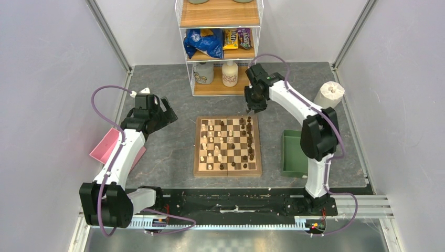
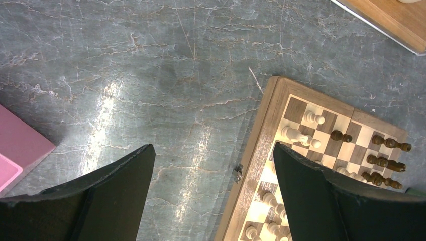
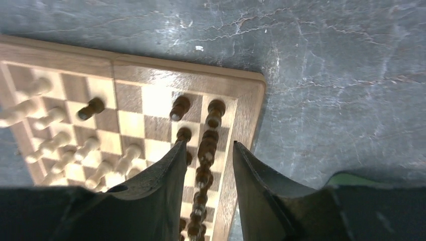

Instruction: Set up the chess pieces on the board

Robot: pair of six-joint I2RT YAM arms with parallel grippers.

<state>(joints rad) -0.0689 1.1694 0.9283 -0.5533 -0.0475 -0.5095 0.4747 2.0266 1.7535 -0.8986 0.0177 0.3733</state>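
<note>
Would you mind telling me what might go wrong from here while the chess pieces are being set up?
1. The right claw hangs open over the closely packed dark pieces along the right edge of the board; lowering there could topple neighbours.
2. The left claw is open beside the left border, near the pale pieces; swinging inward low could bump the board and shake pieces over.
</note>
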